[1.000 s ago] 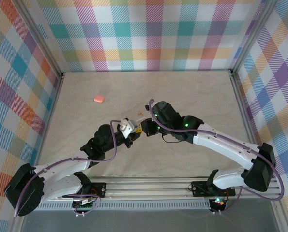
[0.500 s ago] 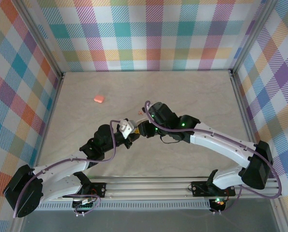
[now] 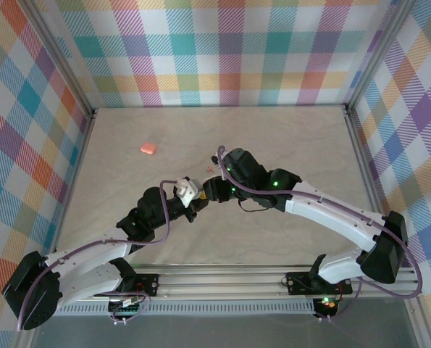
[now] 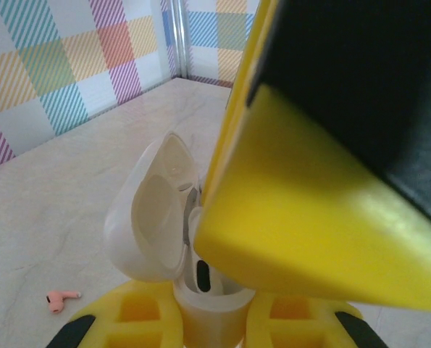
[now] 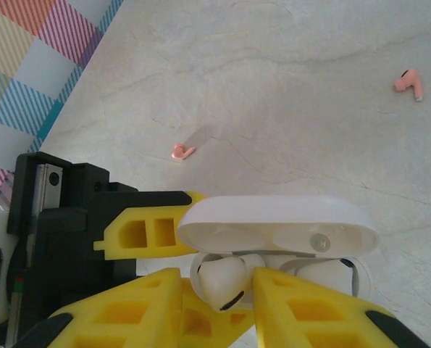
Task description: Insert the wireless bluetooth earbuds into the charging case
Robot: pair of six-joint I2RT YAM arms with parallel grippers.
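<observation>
Left gripper (image 4: 209,322) clamped on open white charging case (image 5: 277,226), right gripper (image 5: 216,291) slightly parted around white earbud (image 5: 221,281) in its socket, pink earbuds (image 5: 408,81) on table (image 5: 287,94) beyond.

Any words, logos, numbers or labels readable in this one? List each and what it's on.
No text can be read anywhere.
White case: plain lid and inside, no marking seen.
White earbud: plain.
Pink case: too small to tell.
Board at the left arm's base: any print too small to read.
</observation>
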